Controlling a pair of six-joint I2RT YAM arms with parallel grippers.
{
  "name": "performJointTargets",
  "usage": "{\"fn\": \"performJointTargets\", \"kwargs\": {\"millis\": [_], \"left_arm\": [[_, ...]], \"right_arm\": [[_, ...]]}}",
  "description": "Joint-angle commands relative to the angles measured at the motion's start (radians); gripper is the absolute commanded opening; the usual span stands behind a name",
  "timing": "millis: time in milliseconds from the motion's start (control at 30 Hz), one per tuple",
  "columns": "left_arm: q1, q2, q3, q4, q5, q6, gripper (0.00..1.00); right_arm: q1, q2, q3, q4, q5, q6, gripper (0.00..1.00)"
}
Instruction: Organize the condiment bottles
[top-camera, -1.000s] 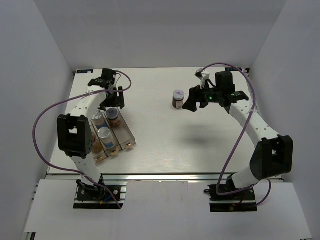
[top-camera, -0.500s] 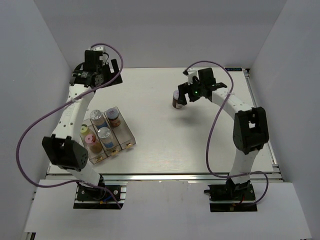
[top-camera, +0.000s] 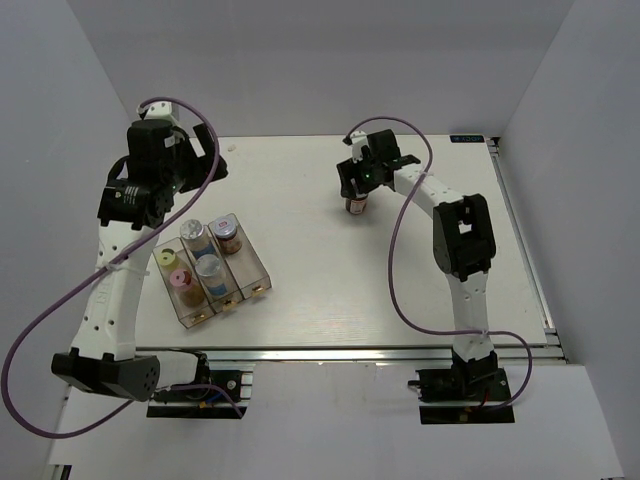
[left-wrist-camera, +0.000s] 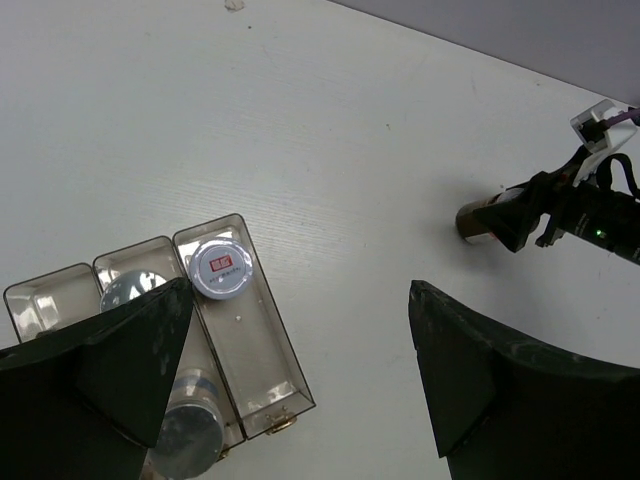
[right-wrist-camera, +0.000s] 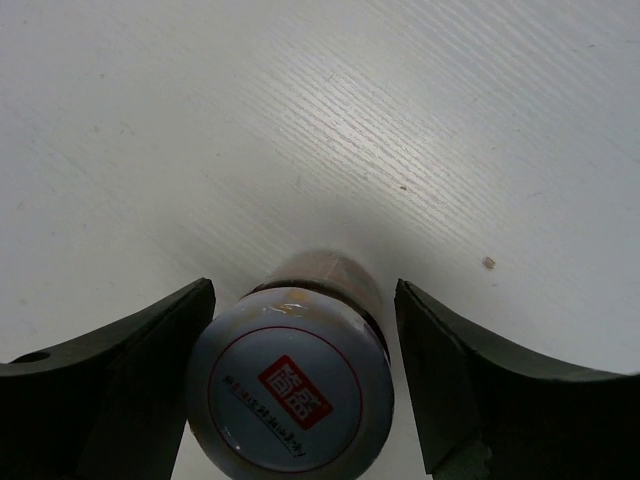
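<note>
The right gripper's (right-wrist-camera: 302, 290) fingers are standing apart, flanking an upright brown jar (right-wrist-camera: 290, 385) on the table (right-wrist-camera: 300, 100), not clamping it. The left gripper (left-wrist-camera: 300, 290) is hovering wide open over the clear tray (left-wrist-camera: 262, 352), which is holding five other jars (top-camera: 208, 266).

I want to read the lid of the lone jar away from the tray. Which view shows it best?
The right wrist view: the jar sits close up inside the right gripper, its red-labelled lid plain. The top external view shows the jar small, partly under the gripper; the left wrist view shows only a distant sliver.
</note>
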Motion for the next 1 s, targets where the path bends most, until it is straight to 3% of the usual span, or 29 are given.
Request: {"fn": "performJointTargets", "kwargs": {"millis": [0,233,300,433,500,667,800,967], "left_arm": [[-0.004,-0.046,-0.036,-0.031,-0.036,-0.021,0.98],[-0.004,-0.08,-0.088,-0.019,-0.039,-0.024,0.98],[-0.003,-0.078,-0.093,-0.011,-0.033,-0.023,0.98],[-0.003,-0.077,-0.096,-0.003,-0.021,-0.024,0.98],[-0.003,-0.081,-0.096,-0.003,-0.019,-0.024,0.98],[-0.004,-0.1,-0.096,-0.014,-0.026,-0.026,0.98],[-0.004,-0.126,-0.11,-0.025,-0.033,-0.032,0.98],[-0.003,-0.147,-0.127,-0.028,-0.035,-0.036,0.98]], "right_arm": [[0.022,-0.023,0.031,0.001,0.074,-0.038,0.77],[0.031,-0.109,-0.095,0.024,0.122,-0.063,0.84],[0.031,-0.132,-0.131,0.045,0.122,-0.059,0.81],[0.031,-0.16,-0.17,0.085,0.117,-0.052,0.63],[0.031,-0.172,-0.182,0.116,0.106,-0.062,0.61],[0.031,-0.145,-0.127,0.099,0.102,-0.068,0.84],[0.033,-0.143,-0.107,0.102,0.105,-0.062,0.86],[0.031,-0.151,-0.116,0.11,0.091,-0.062,0.71]]}}
